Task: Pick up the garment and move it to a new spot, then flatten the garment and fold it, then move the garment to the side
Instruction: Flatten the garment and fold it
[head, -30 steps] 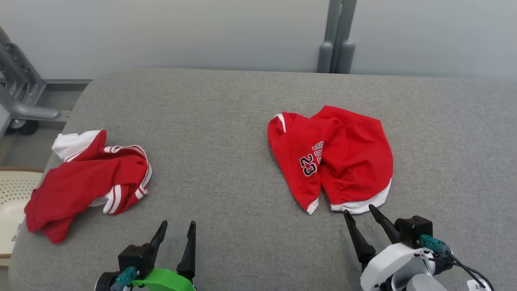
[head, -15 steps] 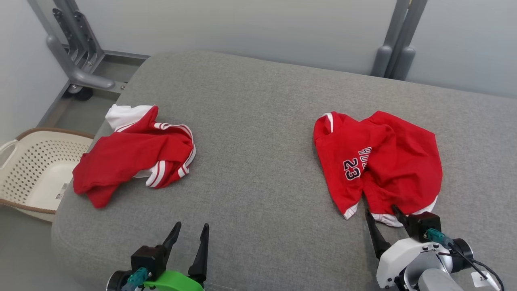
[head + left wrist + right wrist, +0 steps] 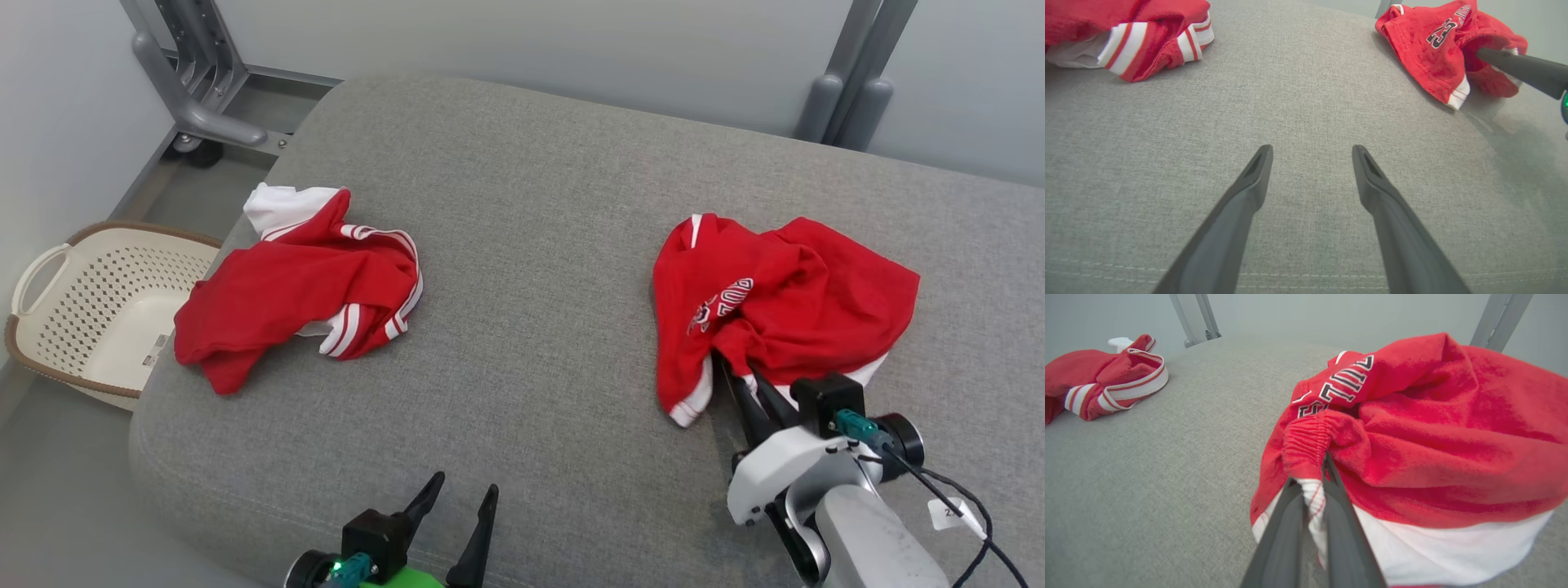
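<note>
Right gripper, open a second ago, now pinches the white-trimmed edge of the garment, so the lift to a new spot can likely begin.

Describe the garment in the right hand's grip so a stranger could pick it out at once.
Start at the grey cushioned surface, which carries two crumpled red garments. Go to its right side, where the right hand pinches the white hem of the lettered garment. Unlike the striped garment on the left, it has printed lettering and a plain white hem band.
</note>
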You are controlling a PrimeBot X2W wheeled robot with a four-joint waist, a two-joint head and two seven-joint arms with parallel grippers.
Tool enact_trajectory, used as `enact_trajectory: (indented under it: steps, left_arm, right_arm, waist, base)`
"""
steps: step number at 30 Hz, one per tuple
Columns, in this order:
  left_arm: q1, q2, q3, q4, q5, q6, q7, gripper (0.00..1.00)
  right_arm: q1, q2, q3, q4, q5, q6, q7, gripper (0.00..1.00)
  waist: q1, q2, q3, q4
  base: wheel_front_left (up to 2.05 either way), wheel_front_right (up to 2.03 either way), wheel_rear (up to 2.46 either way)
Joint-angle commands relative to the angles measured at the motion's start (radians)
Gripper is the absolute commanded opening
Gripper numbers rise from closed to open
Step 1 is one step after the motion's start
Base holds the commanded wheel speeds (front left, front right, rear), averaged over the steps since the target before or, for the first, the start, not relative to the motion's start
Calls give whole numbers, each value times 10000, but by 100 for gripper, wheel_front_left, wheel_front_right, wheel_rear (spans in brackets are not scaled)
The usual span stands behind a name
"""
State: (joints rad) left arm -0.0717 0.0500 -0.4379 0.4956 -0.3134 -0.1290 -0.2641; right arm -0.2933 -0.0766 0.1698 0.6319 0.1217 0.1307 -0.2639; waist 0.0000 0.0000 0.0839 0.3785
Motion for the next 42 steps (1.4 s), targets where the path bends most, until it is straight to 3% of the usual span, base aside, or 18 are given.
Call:
enact_trajectory:
  steps: [1,7,14,29,36,42]
  left_arm:
    - [-47,13,-35,41,-109,-24,-7,100]
    - [-63,17,-428,184,-388,-25,-7,100]
    - [-41,16,-163,201,-324,-26,-7,100]
    - [207,16,-58,-29,-537,-26,-8,100]
    - [91,19,-331,-44,-794,-26,-7,100]
    - [-88,19,-615,79,-980,-27,-8,100]
  right_arm:
    - [-115,-97,74,-317,92,0,-6,0]
    - [-337,-211,531,-1994,412,0,-6,0]
    - [-437,-333,-92,-3382,914,0,-6,0]
    - [-797,-1214,-1181,-4345,1144,0,-6,0]
    - [-1354,-1480,127,-4812,1192,0,189,0]
    - [-2075,-1370,2033,-3163,1312,0,601,0]
  waist:
    - [0,0,-4,-9]
    - [0,0,-137,77]
    - [0,0,-303,142]
    - [0,0,-507,-581]
    - [0,0,-402,-309]
    - [0,0,-120,757]
  base:
    - [0,0,0]
    - [0,0,0]
    - [0,0,0]
    - [0,0,0]
    - [0,0,0]
    - [0,0,0]
